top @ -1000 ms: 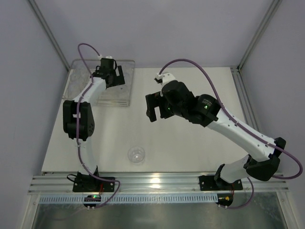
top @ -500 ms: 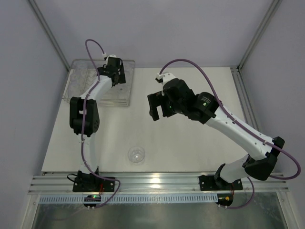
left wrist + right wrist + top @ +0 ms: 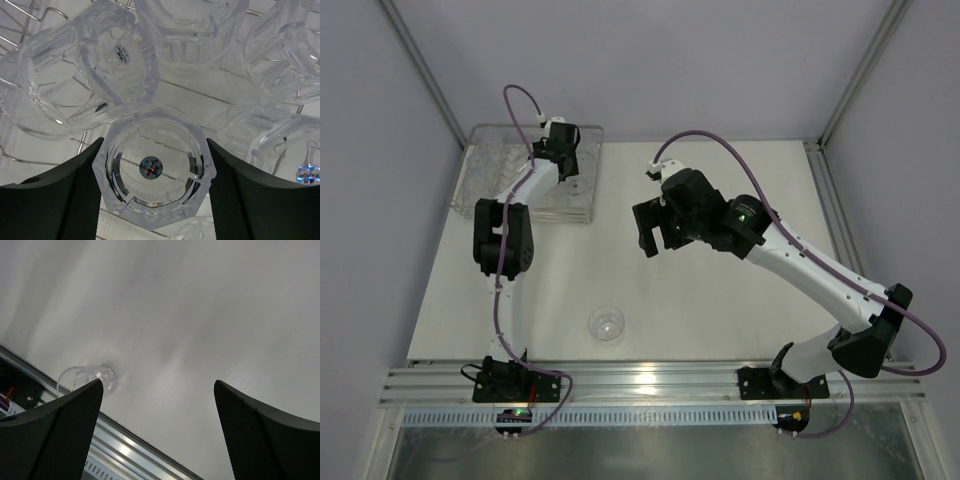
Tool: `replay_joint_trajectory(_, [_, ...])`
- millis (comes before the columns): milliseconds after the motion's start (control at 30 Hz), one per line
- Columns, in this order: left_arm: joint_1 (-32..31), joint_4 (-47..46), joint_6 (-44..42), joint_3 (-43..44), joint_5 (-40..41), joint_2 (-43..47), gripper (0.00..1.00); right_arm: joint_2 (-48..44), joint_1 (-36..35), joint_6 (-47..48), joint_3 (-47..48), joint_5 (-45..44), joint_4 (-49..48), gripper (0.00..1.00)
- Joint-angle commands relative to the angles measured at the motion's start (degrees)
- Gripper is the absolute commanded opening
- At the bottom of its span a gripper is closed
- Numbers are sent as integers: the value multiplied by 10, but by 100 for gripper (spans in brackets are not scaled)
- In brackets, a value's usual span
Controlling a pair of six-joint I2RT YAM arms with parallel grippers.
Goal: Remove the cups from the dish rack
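- Left gripper (image 3: 154, 142): jaws closed in on one cup (image 3: 155, 200), a dark finger (image 3: 60, 200) against each side of it.
- Held cup: in the dish rack (image 3: 582, 205), at the rack's far right part. Clear, colourless, with an eight-sided outline and a round base bearing a small round sticker (image 3: 151, 166).
- Neighbouring cups (image 3: 85, 65): same clear plastic, crowded just beyond and on both sides of the held one, some touching it. Thin rack wires show through them.
- Right gripper (image 3: 159, 384): jaws wide apart with nothing between them, hanging over the bare white counter (image 3: 720, 310), well apart from the rack.
- Lone cup (image 3: 85, 377): clear, out on the counter near its near edge, just inside the metal rail (image 3: 130, 440).
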State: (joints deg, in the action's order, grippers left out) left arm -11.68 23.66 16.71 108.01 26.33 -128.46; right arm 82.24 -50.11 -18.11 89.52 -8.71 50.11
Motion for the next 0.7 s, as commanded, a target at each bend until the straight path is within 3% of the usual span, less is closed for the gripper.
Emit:
replay_joint_trajectory(0, [-3, -17, 9, 9, -15, 15, 45, -25, 2, 3, -12, 8, -27, 93])
replay_joint_trajectory(167, [-3, -22, 11, -33, -6, 78, 0, -44, 2, -1, -36, 11, -46, 92])
replay_joint_trajectory(300, [-4, -27, 17, -92, 0, 141, 0, -58, 3, -7, -50, 16, -62, 93])
replay_joint_trajectory(500, [-3, 13, 38, -111, 7, 228, 0, -67, 4, -12, -66, 30, -93, 92])
replay_joint_trajectory(667, [-4, 63, 66, -125, -31, 280, 0, -74, 11, -18, -71, 51, -119, 93])
